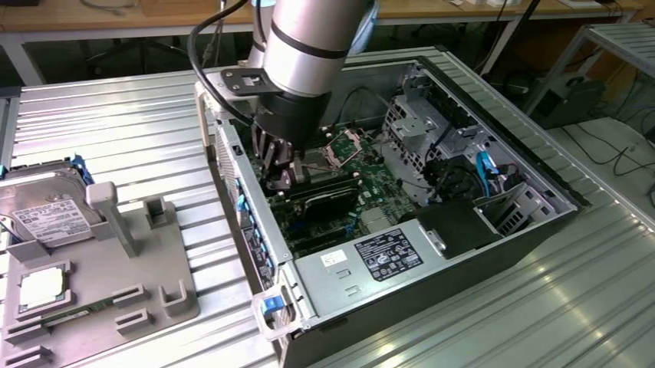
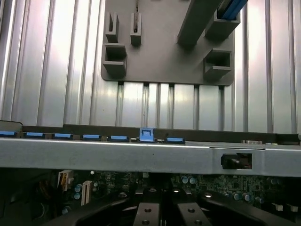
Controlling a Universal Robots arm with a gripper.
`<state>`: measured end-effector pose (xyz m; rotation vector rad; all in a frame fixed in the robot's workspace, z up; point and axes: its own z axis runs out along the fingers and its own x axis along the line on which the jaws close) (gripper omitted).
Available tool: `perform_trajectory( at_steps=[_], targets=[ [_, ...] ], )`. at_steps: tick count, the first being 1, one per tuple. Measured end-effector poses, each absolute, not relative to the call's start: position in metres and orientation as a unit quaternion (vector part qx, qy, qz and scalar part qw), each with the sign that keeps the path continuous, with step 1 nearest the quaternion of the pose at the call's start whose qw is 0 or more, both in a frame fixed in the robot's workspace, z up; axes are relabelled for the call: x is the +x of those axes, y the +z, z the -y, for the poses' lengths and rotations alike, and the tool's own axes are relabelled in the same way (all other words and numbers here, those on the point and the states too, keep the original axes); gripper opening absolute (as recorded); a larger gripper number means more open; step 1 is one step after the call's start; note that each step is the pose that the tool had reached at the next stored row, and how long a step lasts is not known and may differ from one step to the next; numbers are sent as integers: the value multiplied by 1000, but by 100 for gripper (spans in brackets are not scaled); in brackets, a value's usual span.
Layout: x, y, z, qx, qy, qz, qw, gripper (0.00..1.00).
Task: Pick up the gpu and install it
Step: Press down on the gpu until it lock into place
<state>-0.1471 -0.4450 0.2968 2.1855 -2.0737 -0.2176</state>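
Fingers (image 2: 146,214) of the pincer (image 2: 167,214) sit closest to the wrist camera, two dark metal bars with screw holes, drawn tight together with barely a slit between them. In the exterior view the pincer (image 1: 278,180) reaches down from the silver arm (image 1: 312,38) into the open computer case (image 1: 511,153), close to the case wall on the exterior view's left. It is clenched. Its tips are right at the end of the gpu (image 1: 330,201), which shows as a dark block lying on the green motherboard (image 1: 384,184), running away from the pincer toward the exterior view's right. The tips do not pinch the card; whether they touch it cannot be told.

As for writing, the power supply (image 1: 409,249) carries a black label (image 1: 387,253) with white print and a small white sticker (image 1: 333,259) beside it; none of it can be read. The hard drive (image 1: 41,211), standing in the grey holder (image 1: 143,287) on the ribbed metal table (image 1: 123,115), has a white label with dark print, also too small to read. A square silver chip (image 1: 41,287) lies flat in the same holder. Blue clips (image 2: 146,135) line the case's edge in the wrist view.
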Motion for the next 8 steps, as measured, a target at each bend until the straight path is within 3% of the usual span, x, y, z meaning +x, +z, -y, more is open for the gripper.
perform_trajectory(
  at_steps=[8],
  targets=[
    [-142,292,445,726,-78,679,67,11]
  ],
)
